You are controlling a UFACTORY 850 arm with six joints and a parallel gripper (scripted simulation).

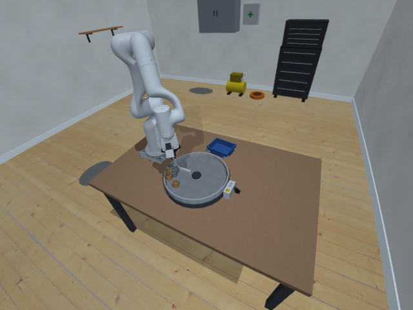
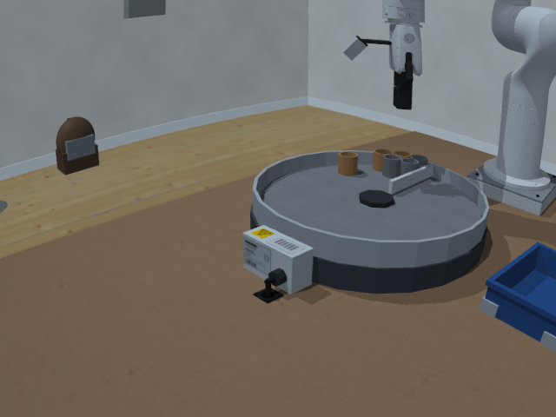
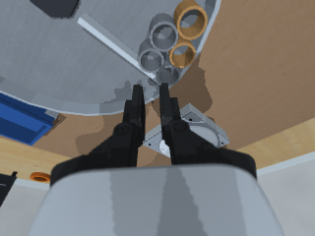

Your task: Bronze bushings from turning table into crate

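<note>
Turning table (image 1: pixel 208 188) (image 2: pixel 332 210) (image 3: pixel 74 64) carries all 6 bushings, 3 bronze and 3 steel, upright with open bores facing up. Bronze bushing 1 (image 1: pixel 175 183) (image 2: pixel 347 166) stands by itself near the raised rim, apart from the other 5. Bronze bushing 2 (image 1: pixel 168 177) (image 2: pixel 380 162) and bronze bushing 3 (image 1: pixel 168 170) (image 2: pixel 402 154) are in the cluster along the rim, with the 3 steel bushings (image 1: pixel 173 174) (image 2: pixel 391 167) (image 3: pixel 155 22) on its side toward the pale divider bar (image 1: pixel 183 169) (image 2: pixel 411 179) (image 3: pixel 115 46). Contact between individual bushings: cannot tell. Bar runs from near the dark hub (image 1: pixel 196 175) (image 2: pixel 376 198) (image 3: pixel 56 6) outward to the rim. Gripper (image 1: pixel 174 156) (image 2: pixel 402 108) (image 3: pixel 152 96) points downward above the rim region, well clear of the bushings; its 2 fingers are slightly spread, a narrow gap between them and nothing pinched. Blue crate (image 1: pixel 221 146) (image 2: pixel 520 309) (image 3: pixel 25 120) sits upright on the table (image 1: pixel 266 206) (image 2: pixel 179 336) (image 3: pixel 261 64), near but apart from the turning table. All 3 bronze pieces remain to be crated.
</note>
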